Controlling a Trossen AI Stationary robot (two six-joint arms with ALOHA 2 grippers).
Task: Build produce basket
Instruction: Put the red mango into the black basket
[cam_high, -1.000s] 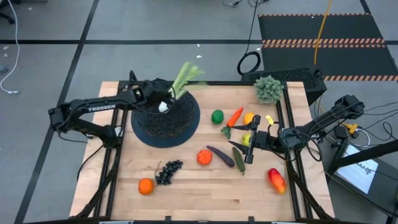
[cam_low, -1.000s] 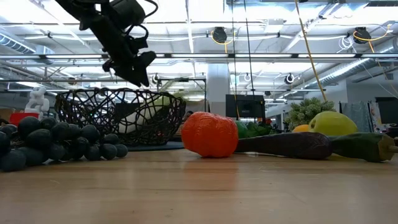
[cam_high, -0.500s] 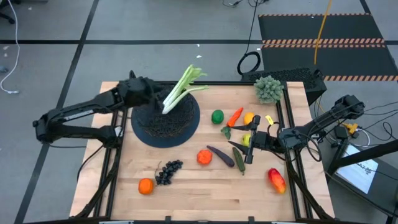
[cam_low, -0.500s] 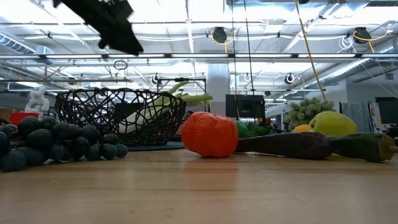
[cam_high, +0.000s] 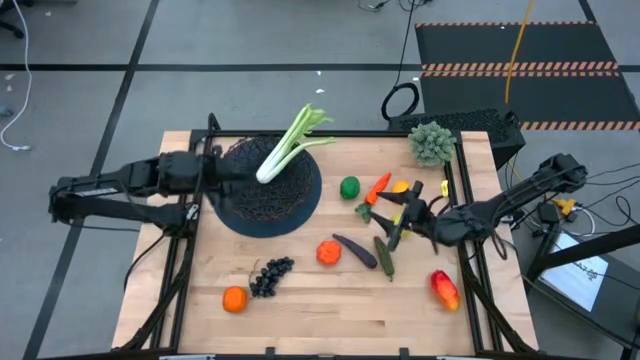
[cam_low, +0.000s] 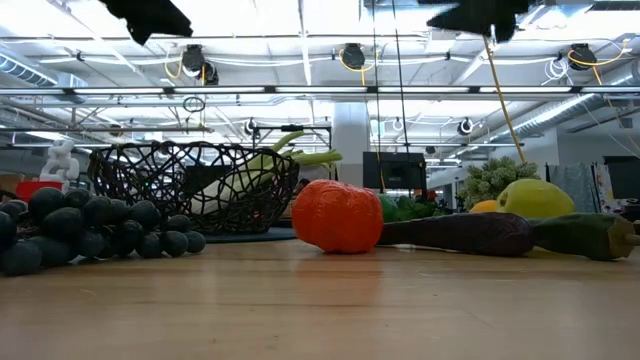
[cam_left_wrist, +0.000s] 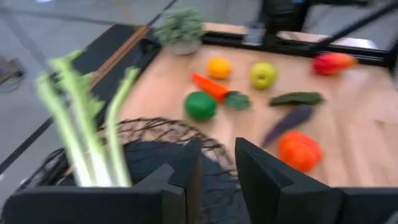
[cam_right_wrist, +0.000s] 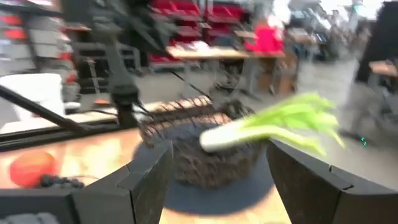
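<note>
The black wire basket (cam_high: 262, 195) stands at the table's far left. The long pale-green stalk (cam_high: 285, 150) lies in it, white root end down in the bowl, leafy top leaning out over the far rim (cam_high: 305, 140). My left gripper (cam_high: 222, 172) hangs above the basket's left rim, its fingers a little apart (cam_left_wrist: 219, 163) and nothing between them. My right gripper (cam_high: 393, 222) hovers open (cam_right_wrist: 219, 163) above the produce at the right. Green apple (cam_high: 349, 187), carrot (cam_high: 377, 188), eggplant (cam_high: 353, 248), cucumber (cam_high: 384, 257) and mango (cam_high: 444, 289) lie on the wood.
A ribbed orange-red vegetable lies mid-table, dark grapes (cam_high: 270, 277) and an orange (cam_high: 234, 298) near the front left. A grey-green frilly clump (cam_high: 432, 143) sits at the far right corner. Bare wood shows along the near edge.
My left gripper has drawn back from over the basket toward the table's left edge and risen, leaving the stalk lying in the basket with its leaves over the far rim. My right gripper has rolled where it hangs above the produce.
</note>
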